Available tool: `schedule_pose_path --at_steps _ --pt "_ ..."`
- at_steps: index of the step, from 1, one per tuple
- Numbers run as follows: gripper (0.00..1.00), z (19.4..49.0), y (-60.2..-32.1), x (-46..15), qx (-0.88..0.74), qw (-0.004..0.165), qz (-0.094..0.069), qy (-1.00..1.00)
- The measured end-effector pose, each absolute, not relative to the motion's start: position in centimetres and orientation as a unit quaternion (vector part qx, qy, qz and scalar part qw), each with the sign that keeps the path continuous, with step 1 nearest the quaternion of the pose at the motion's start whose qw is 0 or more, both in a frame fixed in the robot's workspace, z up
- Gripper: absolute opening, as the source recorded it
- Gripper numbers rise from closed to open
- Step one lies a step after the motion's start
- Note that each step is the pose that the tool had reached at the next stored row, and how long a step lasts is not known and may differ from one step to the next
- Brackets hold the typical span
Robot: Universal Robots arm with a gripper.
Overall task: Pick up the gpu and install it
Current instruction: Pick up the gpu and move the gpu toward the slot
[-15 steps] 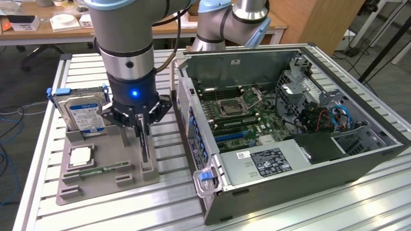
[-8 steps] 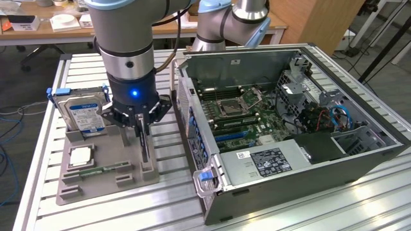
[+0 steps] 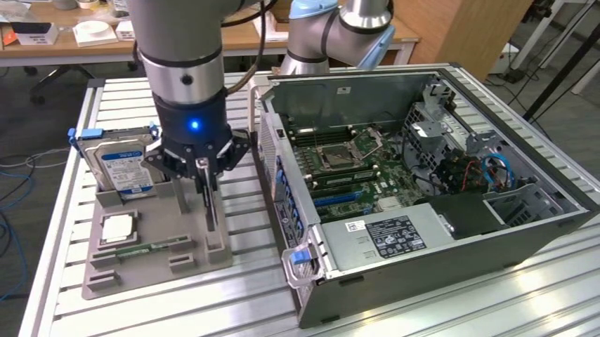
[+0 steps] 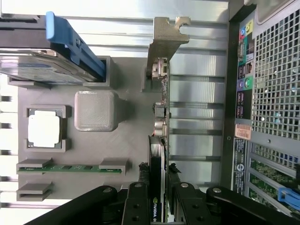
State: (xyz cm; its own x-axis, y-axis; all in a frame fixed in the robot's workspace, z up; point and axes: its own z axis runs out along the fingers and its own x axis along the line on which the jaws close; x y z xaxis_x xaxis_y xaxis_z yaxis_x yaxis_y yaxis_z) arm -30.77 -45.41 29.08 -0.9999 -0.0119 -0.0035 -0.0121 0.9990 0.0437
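the pincer [image 4: 159,194] is clamped on the gpu [image 4: 160,101], which hangs on edge above the grey holder [image 3: 154,263] on the tabletop [image 3: 450,309].

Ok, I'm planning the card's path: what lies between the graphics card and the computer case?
Only bare slatted table, as the wrist view shows: the graphics card hangs above its grey holder, apart from the computer case.
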Motion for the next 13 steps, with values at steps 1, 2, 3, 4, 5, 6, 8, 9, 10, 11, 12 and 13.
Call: schedule_pose_path --at_steps 1,2,3,4,5,6,8,9,10,11,12,13 --pt "0.26 29.5 -45.4 -30.8 -0.006 0.002 0.022 1.0" --pt "0.26 29.9 -45.4 -30.8 -0.006 0.002 0.022 1.0" --pt "0.26 30.4 -45.4 -30.8 -0.006 0.002 0.022 1.0" --pt "0.26 30.8 -45.4 -30.8 -0.006 0.002 0.022 1.0" --pt "0.26 31.0 -45.4 -30.8 -0.006 0.002 0.022 1.0" --pt "0.26 31.0 -45.4 -30.8 -0.006 0.002 0.022 1.0" --pt "0.26 31.0 -45.4 -30.8 -0.006 0.002 0.022 1.0" --pt "0.26 31.0 -45.4 -30.8 -0.006 0.002 0.022 1.0" --pt "0.26 31.0 -45.4 -30.8 -0.006 0.002 0.022 1.0" --pt "0.26 31.1 -45.4 -30.8 -0.006 0.002 0.022 1.0" --pt "0.26 31.1 -45.4 -30.8 -0.006 0.002 0.022 1.0" --pt "0.26 31.1 -45.4 -30.8 -0.006 0.002 0.022 1.0"
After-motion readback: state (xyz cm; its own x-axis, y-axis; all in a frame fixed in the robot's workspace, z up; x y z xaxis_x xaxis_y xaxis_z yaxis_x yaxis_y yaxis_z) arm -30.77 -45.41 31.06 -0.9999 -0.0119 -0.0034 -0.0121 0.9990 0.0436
